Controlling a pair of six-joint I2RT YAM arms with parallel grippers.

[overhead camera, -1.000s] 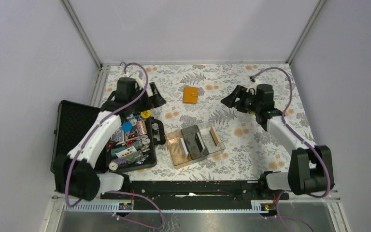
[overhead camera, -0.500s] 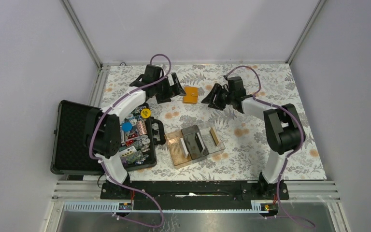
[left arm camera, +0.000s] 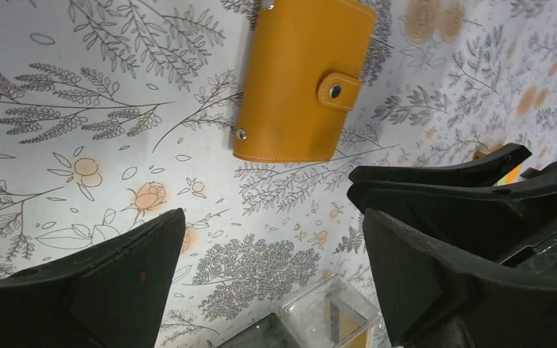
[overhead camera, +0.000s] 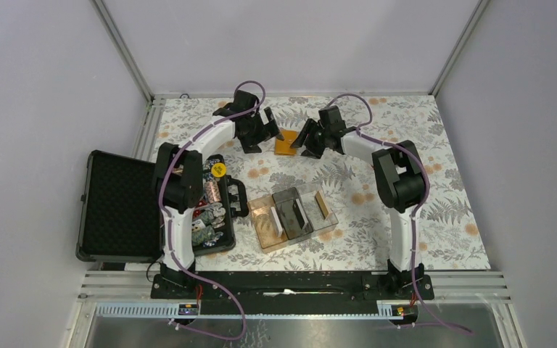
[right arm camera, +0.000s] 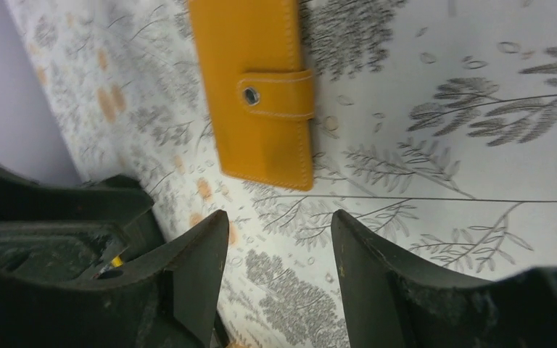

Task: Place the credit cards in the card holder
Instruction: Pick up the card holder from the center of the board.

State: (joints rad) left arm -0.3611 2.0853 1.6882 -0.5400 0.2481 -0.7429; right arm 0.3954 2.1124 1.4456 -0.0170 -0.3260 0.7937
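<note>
At the near left, the black case (overhead camera: 116, 206) lies open with round chips (overhead camera: 201, 197) beside its lid. Right of it, near the middle of the table (overhead camera: 435, 196), stands the clear divided tray (overhead camera: 331, 223). Thin upright pieces in its compartments are probably the credit cards (overhead camera: 299, 212), but we cannot confirm this at this size. None has reached the holder.

Farther back, the card holder (overhead camera: 286, 143) lies flat on the far middle of the table. Both wrist views show its strap snapped down, so it is closed. The left gripper (overhead camera: 270, 134) hangs just to its left and the right gripper (overhead camera: 303, 139) just to its right. Neither touches it.

In the left wrist view, the left gripper (left arm camera: 272, 217) has its jaws spread wide and empty, with the card holder (left arm camera: 297, 80) ahead of them. In the right wrist view, the right gripper (right arm camera: 279, 217) has its jaws parted and empty, with the card holder (right arm camera: 257, 87) ahead of them.

We judge the step in hand to be the approach to the holder. The next move calls for one gripper to pin the body. The other must then lift the strap off its snap and fold the cover open before any card is fetched.
</note>
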